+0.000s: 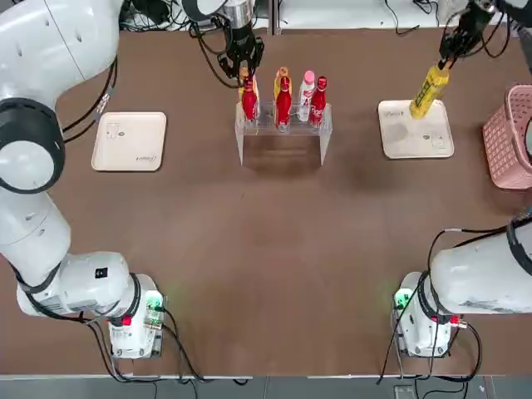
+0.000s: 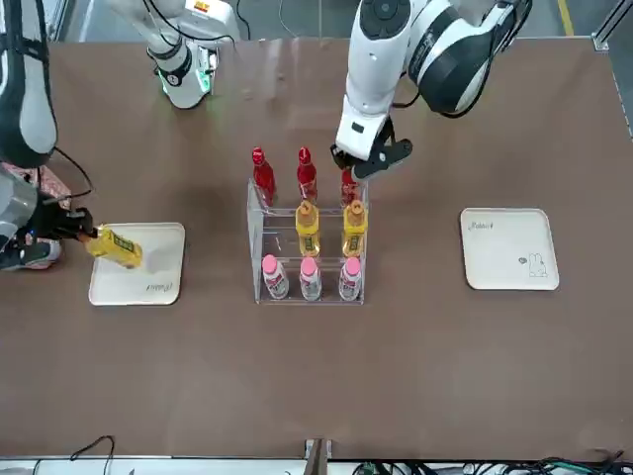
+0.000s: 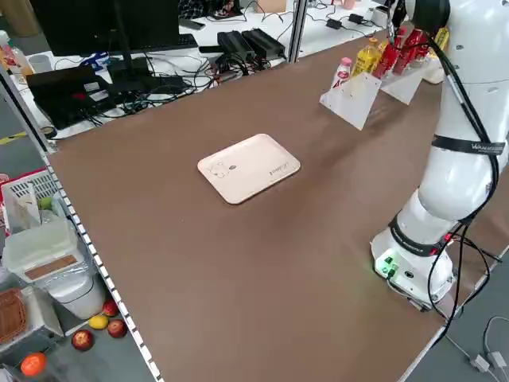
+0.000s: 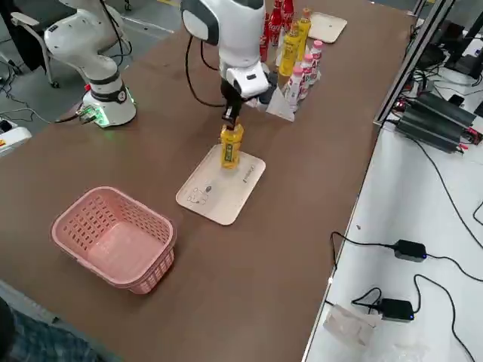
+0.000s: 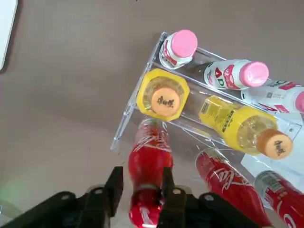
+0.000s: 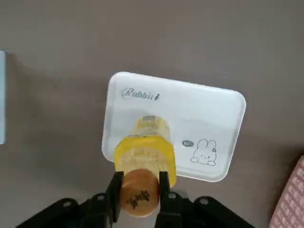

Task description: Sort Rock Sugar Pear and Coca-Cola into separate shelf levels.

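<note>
A Rock Sugar Pear bottle hangs over the cream tray, its orange cap clamped between the fingers of the right gripper; the right wrist view looks straight down its long axis. The top view shows what that hides: the bottle leans, cap toward the upper right of the frame, base over the tray at right. In the front view it lies close to level at left.

At the clear rack, upper centre of the top view, the left gripper is opening around the neck of a Coca-Cola bottle standing upright at the rack's end. The front and left wrist views show the rows: three Coca-Cola bottles behind, two Rock Sugar Pear bottles on the middle tier, three pink-capped bottles below.

A second tray sits at left and the pink mesh basket touches the right edge; brown table lies bare toward the bottom.
</note>
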Robot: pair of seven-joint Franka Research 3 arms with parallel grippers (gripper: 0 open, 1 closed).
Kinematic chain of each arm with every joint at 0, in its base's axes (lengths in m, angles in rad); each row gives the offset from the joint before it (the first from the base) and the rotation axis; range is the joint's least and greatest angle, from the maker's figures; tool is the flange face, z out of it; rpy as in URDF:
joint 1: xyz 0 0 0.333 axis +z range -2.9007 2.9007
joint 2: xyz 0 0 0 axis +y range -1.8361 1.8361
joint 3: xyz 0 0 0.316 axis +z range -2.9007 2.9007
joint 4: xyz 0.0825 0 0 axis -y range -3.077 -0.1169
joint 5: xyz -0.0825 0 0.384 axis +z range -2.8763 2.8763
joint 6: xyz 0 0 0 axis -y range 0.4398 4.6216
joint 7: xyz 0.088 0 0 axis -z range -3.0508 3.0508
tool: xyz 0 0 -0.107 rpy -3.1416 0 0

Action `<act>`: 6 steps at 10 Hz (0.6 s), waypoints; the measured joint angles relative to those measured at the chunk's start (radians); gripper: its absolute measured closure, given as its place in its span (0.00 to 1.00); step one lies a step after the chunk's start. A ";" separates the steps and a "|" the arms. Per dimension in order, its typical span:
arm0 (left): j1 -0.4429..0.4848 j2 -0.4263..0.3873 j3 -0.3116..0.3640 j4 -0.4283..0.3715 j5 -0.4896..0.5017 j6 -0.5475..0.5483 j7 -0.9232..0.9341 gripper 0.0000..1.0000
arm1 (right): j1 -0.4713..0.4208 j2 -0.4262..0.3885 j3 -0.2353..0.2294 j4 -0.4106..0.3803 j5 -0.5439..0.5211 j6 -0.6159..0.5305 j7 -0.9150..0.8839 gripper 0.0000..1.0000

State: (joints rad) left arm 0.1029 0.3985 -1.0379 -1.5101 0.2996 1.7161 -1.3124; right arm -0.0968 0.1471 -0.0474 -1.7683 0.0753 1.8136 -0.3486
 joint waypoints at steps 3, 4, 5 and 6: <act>0.004 0.000 0.001 0.007 0.001 0.000 0.000 0.15 | 0.167 0.006 0.008 0.195 0.006 -0.183 0.194 0.66; 0.016 -0.001 0.002 0.013 0.001 0.000 0.000 0.01 | 0.224 0.008 0.010 0.252 0.025 -0.238 0.271 0.66; 0.037 -0.002 0.002 0.022 0.001 -0.001 0.000 0.00 | 0.270 0.012 0.012 0.299 0.047 -0.279 0.342 0.66; 0.066 -0.004 0.001 0.038 0.001 -0.012 0.000 0.00 | 0.313 0.021 0.013 0.339 0.058 -0.303 0.395 0.66</act>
State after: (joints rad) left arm 0.1689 0.3943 -1.0368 -1.4725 0.3004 1.7045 -1.3126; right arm 0.2161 0.1679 -0.0347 -1.4292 0.1338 1.5108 0.0462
